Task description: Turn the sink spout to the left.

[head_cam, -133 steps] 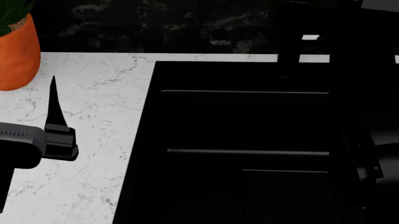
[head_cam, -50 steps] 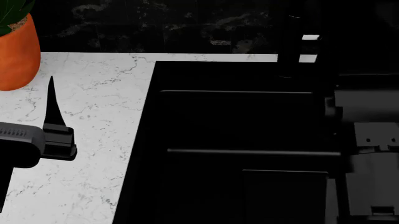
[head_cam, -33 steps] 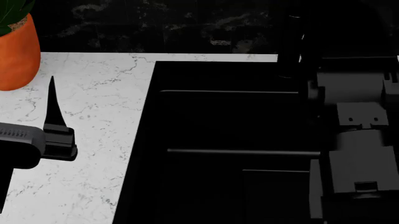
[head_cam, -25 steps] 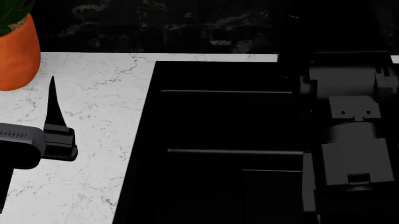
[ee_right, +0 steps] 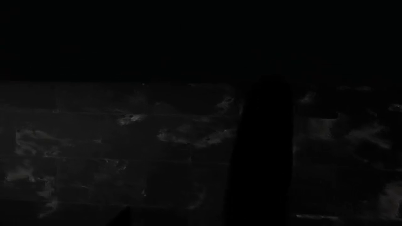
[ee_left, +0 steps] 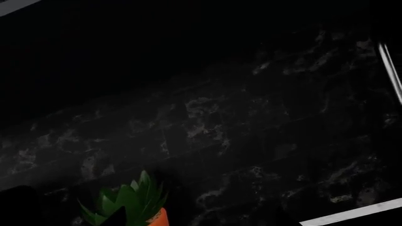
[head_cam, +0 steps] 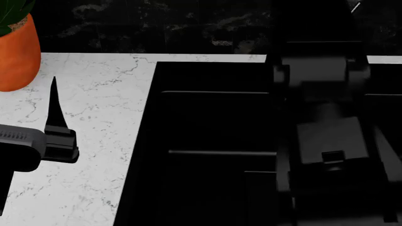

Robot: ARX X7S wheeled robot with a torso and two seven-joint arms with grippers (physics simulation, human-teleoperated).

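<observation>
The sink [head_cam: 213, 122] is a large black basin with stepped ledges, cut into the white marble counter [head_cam: 94, 94]. In the head view my grey right arm [head_cam: 320, 141] reaches over the basin's right half to the back rim and hides the sink spout and its lever. In the right wrist view the spout [ee_right: 261, 150] is a dark upright tube close ahead, right of centre. One right fingertip [ee_right: 122, 215] shows far to the side, so the jaws stand open and empty. My left gripper [head_cam: 60, 136] hovers over the counter, one pointed finger [head_cam: 54, 106] showing, holding nothing.
An orange pot with a green plant [head_cam: 16, 52] stands at the counter's back left and also shows in the left wrist view [ee_left: 129, 207]. A dark marbled backsplash [head_cam: 188, 23] runs behind the counter.
My right arm has come in from the right and moved left and forward over the sink. It now covers the spout and pale lever in the head view. The left arm has not moved.
</observation>
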